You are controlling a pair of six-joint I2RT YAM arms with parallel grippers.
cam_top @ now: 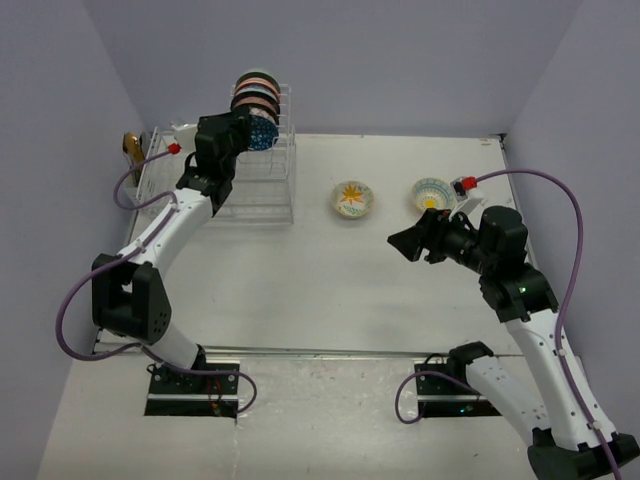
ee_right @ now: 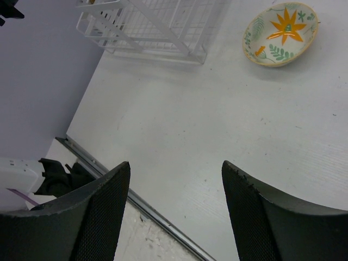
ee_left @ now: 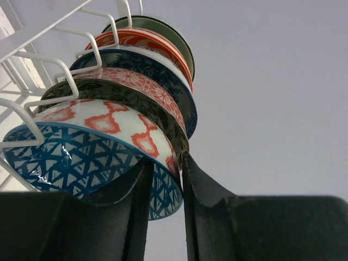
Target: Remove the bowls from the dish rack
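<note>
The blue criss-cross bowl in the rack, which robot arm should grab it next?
Left. The left gripper pinches the rim of the blue lattice-patterned bowl in the white wire dish rack. The right gripper hangs open over the white table, far from the rack.

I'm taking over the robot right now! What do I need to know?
Left tool: shut on the rim of the blue lattice bowl, the end one in the dish rack tower. The bowl is not out yet.
Right tool: open, holding nothing, above the table.
Done: the flower bowl and the sun bowl sit on the table, right of the rack.
Left: five bowls are in the rack, counting the gripped one. Lift it out, then unload the rest.
</note>
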